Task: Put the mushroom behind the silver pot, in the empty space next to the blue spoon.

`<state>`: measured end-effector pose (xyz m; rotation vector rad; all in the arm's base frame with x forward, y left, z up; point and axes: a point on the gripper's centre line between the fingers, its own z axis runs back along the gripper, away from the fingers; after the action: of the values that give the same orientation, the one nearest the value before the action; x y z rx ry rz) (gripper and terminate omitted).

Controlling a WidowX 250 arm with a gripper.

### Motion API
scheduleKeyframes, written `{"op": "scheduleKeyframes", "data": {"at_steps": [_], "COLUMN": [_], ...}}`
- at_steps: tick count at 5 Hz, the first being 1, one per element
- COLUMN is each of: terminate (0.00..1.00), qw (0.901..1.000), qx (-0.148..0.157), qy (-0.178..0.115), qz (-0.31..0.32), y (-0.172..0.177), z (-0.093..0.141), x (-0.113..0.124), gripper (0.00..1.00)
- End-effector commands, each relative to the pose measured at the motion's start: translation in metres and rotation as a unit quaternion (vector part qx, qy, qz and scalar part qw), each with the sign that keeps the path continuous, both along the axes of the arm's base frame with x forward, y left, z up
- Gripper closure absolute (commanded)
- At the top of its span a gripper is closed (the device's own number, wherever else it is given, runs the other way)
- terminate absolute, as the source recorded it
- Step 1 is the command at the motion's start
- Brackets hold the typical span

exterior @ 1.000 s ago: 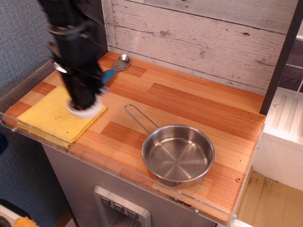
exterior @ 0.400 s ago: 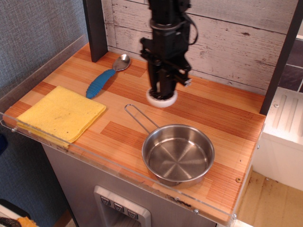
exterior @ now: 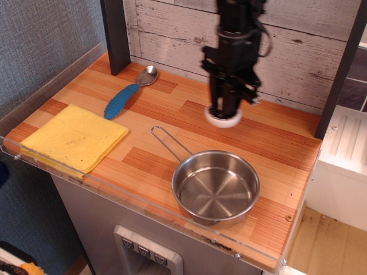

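My gripper (exterior: 225,112) hangs from the black arm above the back middle of the counter and is shut on the mushroom (exterior: 223,119), whose white cap rim shows under the fingers, just over or touching the wood. The silver pot (exterior: 215,187) sits at the front right, its wire handle pointing back left. The mushroom is behind the pot. The blue spoon (exterior: 124,97) lies at the back left, well left of the gripper. Bare striped wooden counter (exterior: 178,109) lies between the spoon and the gripper.
A yellow folded cloth (exterior: 73,137) lies at the front left. A clear plastic rim (exterior: 132,200) runs along the counter's front and right edges. A white plank wall stands behind, with dark posts at left (exterior: 116,34) and right (exterior: 339,74).
The arm has carried the mushroom from over the yellow cloth at the left, across the counter, to the back middle behind the pot. It moved further right in the last half second.
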<state>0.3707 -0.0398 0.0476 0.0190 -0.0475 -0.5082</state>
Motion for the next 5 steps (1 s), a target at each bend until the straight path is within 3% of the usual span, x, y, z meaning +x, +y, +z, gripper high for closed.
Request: {"op": "scheduleKeyframes", "data": {"at_steps": [1,2,4,5], "terminate": [0.00,0.00,0.00,0.00], "qw": [0.9976,0.9983,0.9989,0.9944], "qx": [0.001,0.003,-0.016,-0.012], "qy": [-0.063,-0.051,-0.045,-0.064], "qz": [-0.030,-0.028,-0.007,0.083], "y": [0.000,0.000,-0.003,0.048], "z": [0.018,0.019,0.019,0.069], "x": [0.009,0.008,0.007,-0.045], "gripper": [1.00,0.00,0.00,0.00]}}
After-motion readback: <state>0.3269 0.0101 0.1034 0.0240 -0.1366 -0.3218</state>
